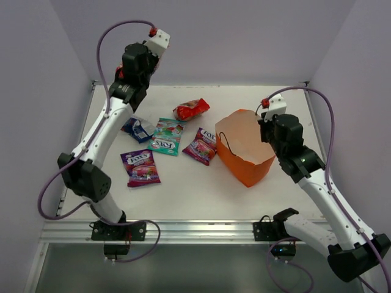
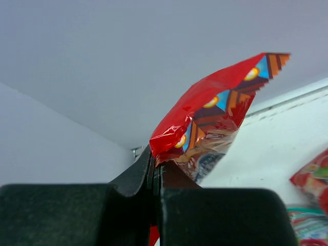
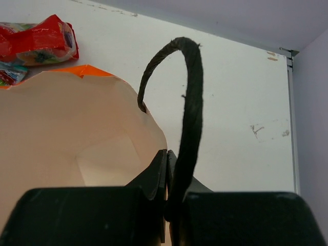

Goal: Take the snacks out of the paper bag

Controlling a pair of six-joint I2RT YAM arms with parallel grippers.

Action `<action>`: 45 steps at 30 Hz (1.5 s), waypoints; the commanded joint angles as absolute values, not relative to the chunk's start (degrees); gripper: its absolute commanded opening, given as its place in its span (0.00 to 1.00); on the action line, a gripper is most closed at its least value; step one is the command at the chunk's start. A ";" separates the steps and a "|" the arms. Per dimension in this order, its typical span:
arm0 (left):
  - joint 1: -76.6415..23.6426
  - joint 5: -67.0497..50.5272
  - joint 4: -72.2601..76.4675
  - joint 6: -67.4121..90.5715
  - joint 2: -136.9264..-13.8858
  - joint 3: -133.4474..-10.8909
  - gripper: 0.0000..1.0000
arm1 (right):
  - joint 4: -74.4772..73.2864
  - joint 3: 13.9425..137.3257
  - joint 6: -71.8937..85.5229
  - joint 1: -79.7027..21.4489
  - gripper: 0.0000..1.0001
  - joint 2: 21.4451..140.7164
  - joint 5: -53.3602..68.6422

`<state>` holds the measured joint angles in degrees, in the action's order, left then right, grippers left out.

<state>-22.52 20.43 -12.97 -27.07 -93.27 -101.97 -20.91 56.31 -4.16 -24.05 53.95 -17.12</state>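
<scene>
From where I stood above, the left gripper (image 2: 155,170) had its fingertips tucked behind its own wrist, so the small glossy red snack packet (image 2: 205,110) it pinched showed clearly only to the left wrist camera. There its lower end sank behind the black finger blocks and its print was too blurred to read. The little blue glossy packet (image 1: 131,125) lay partly under the left arm, and in the right wrist view the bright orange paper carrier bag (image 3: 61,113) and the large red glossy packet (image 3: 36,43) both ran off the left edge.
</scene>
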 commanded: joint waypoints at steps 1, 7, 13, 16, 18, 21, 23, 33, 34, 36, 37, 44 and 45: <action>-19.61 21.00 -4.57 -26.71 -100.52 -107.66 0.00 | -21.71 58.80 -2.29 -24.08 0.00 52.91 -17.32; -14.42 29.17 1.93 -25.50 -119.92 -114.76 0.00 | -22.32 58.97 -1.76 -24.08 0.00 52.47 -15.47; -14.24 27.69 0.18 -18.21 -130.17 -121.03 0.29 | -23.12 58.89 -1.41 -24.08 0.00 51.86 -15.20; -14.06 28.73 0.18 -15.13 -127.98 -118.84 0.73 | -23.03 59.15 -1.41 -24.08 0.00 51.85 -16.78; -13.80 31.11 -2.53 -13.72 -125.52 -117.60 0.96 | -23.03 60.11 -0.88 -24.00 0.00 52.82 -19.32; -13.71 31.55 -5.70 -12.14 -120.18 -116.28 1.00 | -23.03 61.87 1.30 -23.47 0.00 54.75 -23.71; -13.71 30.42 -7.81 -10.64 -116.56 -114.19 1.00 | -23.11 63.53 3.59 -21.72 0.00 56.33 -25.22; -13.62 23.82 -17.92 4.56 -87.05 -98.72 1.00 | -24.79 70.40 20.03 -4.40 0.00 66.78 -11.44; -13.71 23.56 -18.54 4.83 -85.01 -95.66 1.00 | -24.79 70.66 21.52 -3.35 0.00 69.23 -9.95; -13.71 22.77 -20.39 6.41 -79.49 -92.83 1.00 | -24.35 71.28 22.76 -0.54 0.00 71.53 -6.07; -13.71 22.50 -21.09 6.94 -77.71 -90.29 1.00 | -23.65 71.19 23.20 -0.27 0.00 73.37 -5.28; -13.71 22.14 -27.49 7.03 -65.23 -82.71 1.00 | -24.34 72.51 21.45 3.43 0.32 75.59 -3.25; -13.71 22.76 -28.12 6.25 -64.43 -82.36 1.00 | -24.87 72.77 21.18 3.43 0.36 75.06 -3.34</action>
<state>-13.98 22.37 -23.40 5.58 -66.85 -84.01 -24.08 69.67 21.15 3.57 76.51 -6.13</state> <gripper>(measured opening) 0.997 0.331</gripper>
